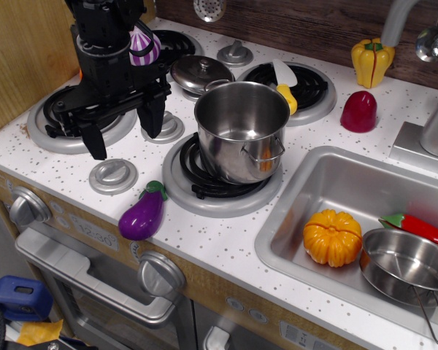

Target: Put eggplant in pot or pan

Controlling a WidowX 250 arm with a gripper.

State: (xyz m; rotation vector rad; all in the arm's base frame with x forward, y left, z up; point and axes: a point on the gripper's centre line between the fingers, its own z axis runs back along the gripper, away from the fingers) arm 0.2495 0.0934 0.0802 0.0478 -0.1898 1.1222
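Observation:
The purple eggplant (143, 213) with a green stem cap lies on the white speckled countertop near the front edge, just left of the front burner. The tall shiny steel pot (242, 138) stands upright on that front burner (217, 186), to the right of the eggplant; I see nothing inside it. My black gripper (124, 135) hangs above the counter up and to the left of the eggplant. Its two fingers (95, 142) are spread wide apart with nothing between them.
A purple-and-white striped onion toy (144, 47) sits behind the gripper. A domed steel lid (201, 73) lies behind the pot. The sink (350, 186) at right holds an orange pumpkin (333, 237), a red pepper (422, 227) and a small steel pan (407, 264).

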